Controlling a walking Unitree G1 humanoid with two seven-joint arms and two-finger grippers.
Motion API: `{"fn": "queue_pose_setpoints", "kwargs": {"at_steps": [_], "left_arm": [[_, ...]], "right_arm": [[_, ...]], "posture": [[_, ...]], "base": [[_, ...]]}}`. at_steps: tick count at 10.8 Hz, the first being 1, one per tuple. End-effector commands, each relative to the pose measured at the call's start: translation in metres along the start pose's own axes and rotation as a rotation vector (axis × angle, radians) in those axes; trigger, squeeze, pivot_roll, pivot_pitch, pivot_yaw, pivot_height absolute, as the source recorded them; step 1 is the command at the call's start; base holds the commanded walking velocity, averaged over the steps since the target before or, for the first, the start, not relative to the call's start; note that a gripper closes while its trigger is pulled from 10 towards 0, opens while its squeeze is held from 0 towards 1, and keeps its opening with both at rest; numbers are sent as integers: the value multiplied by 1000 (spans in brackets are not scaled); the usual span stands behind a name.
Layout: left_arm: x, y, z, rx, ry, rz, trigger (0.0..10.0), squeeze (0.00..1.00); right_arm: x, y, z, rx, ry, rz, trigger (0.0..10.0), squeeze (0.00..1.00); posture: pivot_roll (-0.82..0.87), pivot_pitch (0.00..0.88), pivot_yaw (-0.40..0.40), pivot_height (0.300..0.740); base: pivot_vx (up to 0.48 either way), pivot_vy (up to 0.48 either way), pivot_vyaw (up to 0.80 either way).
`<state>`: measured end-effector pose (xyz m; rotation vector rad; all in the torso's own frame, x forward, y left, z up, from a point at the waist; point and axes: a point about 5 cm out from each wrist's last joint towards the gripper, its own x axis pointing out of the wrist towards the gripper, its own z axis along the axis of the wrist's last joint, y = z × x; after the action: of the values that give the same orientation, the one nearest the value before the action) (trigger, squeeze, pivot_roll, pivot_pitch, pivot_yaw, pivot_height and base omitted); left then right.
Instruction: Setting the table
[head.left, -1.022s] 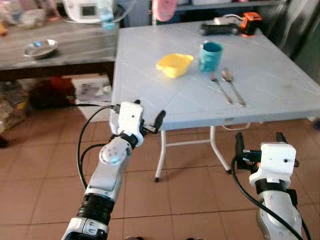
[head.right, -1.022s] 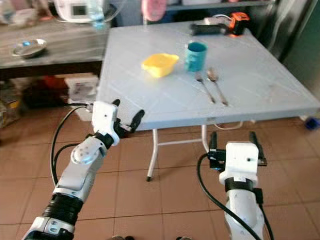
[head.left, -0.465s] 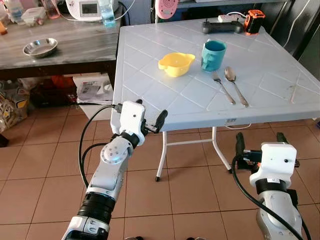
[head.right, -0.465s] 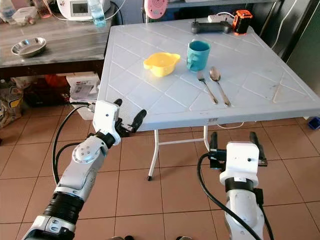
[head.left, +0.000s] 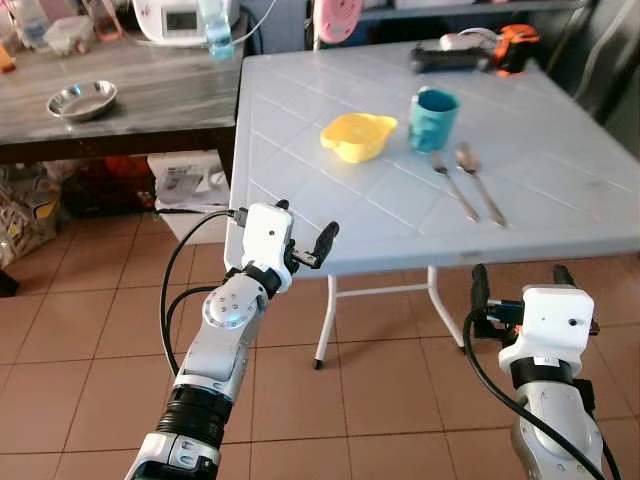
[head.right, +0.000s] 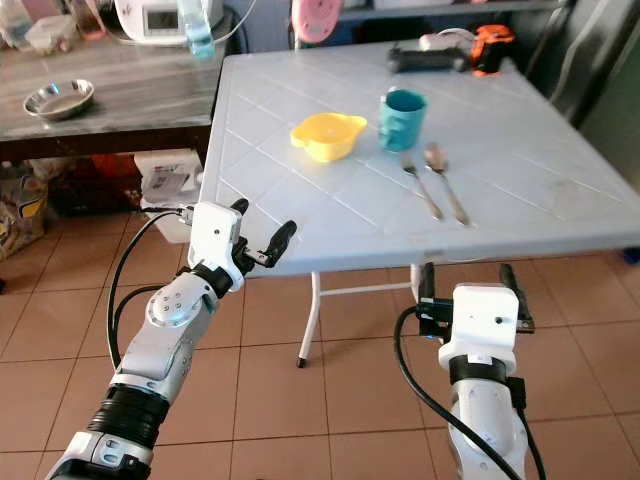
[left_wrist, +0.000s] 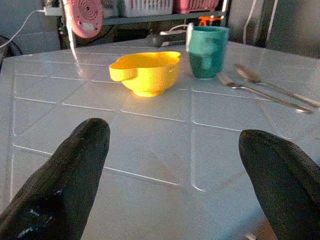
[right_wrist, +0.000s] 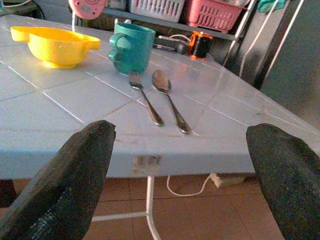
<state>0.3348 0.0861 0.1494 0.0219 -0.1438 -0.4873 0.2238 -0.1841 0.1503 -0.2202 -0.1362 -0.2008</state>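
The whole robot has shifted slightly; both arms hold their pose, left gripper and right gripper spread wide, empty. Yellow bowl, teal mug, fork and spoon already lie on the table, so little seems left.

Head stereo pair looked down and forward over the tabletop. Both wrist cameras sat low at its near edge, sharing the yellow bowl.

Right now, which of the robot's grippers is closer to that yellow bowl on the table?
The left. The left gripper is at the table's near edge, facing the yellow bowl across the tabletop. The right gripper is in front of the table and off to the other side.
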Motion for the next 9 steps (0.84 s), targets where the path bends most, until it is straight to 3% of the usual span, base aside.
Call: {"fn": "queue_pose_setpoints", "kwargs": {"at_steps": [1,9], "left_arm": [[0,-1,-1,-7,4,-10,10000,0],[0,-4,-4,-6,12,-16,10000,0]], "right_arm": [[0,-1,3,-2,-12,-8,10000,0],[0,0,2,-12,-10,6,10000,0]], "posture": [[-93,124,58,740],[-88,119,52,740]], "base": [[394,0,0],[373,0,0]]}}
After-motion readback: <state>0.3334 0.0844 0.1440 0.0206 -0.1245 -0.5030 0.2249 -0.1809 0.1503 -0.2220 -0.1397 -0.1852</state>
